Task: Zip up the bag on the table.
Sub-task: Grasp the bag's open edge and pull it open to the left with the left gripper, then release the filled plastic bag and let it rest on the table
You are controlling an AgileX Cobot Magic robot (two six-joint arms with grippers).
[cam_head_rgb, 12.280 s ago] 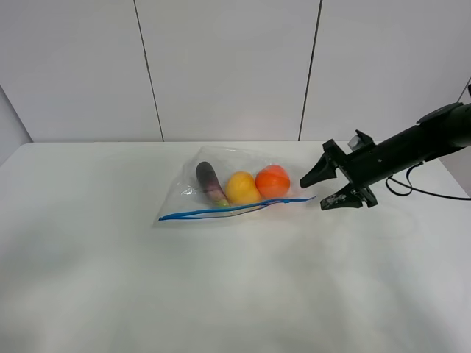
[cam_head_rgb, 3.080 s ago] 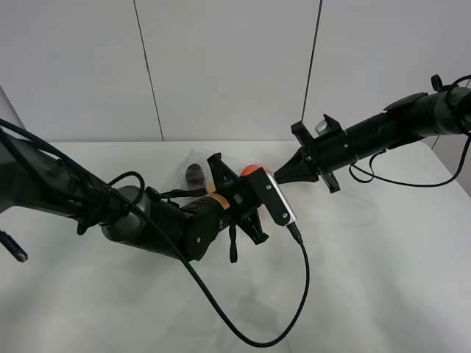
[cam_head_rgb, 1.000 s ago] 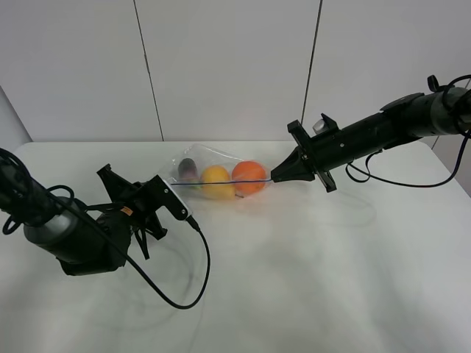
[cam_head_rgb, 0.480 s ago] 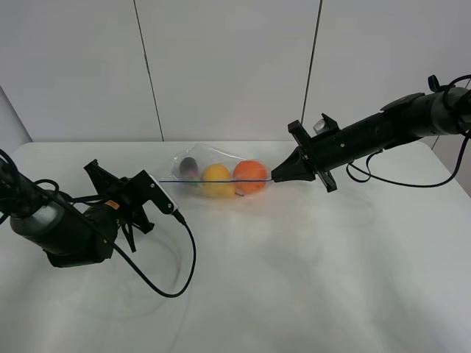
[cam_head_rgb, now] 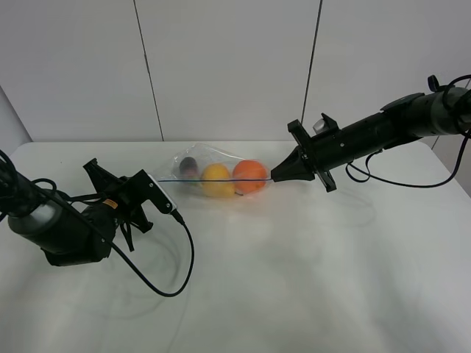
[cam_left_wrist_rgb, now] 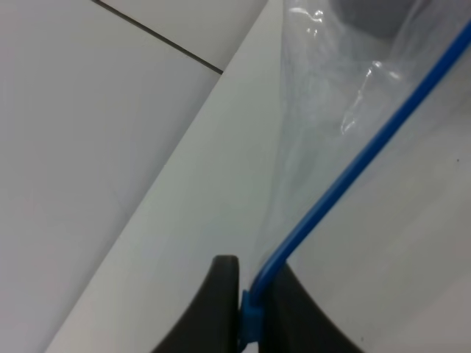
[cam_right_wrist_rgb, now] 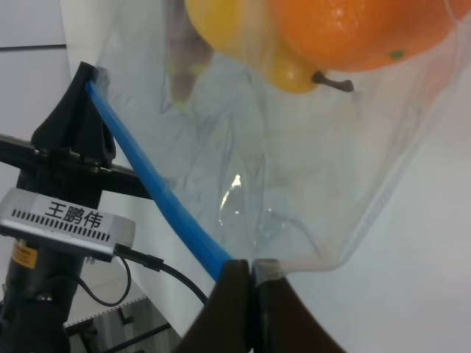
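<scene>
Grips the bag at both ends, off the surface.

Left: pinches one end of the blue strip with the left end effector, jaws pressed flat together on it. Sits low on the left arm, elbow bent, wrist tipped upward.

Right: nips the opposite end with the right end effector, jaws closed to a thin seam. Reaches in on the right arm, stretched almost straight, sloping down toward the middle.

In the bag, the purple item is too dim to identify; the right wrist view's edge crops the orange fruit.
</scene>
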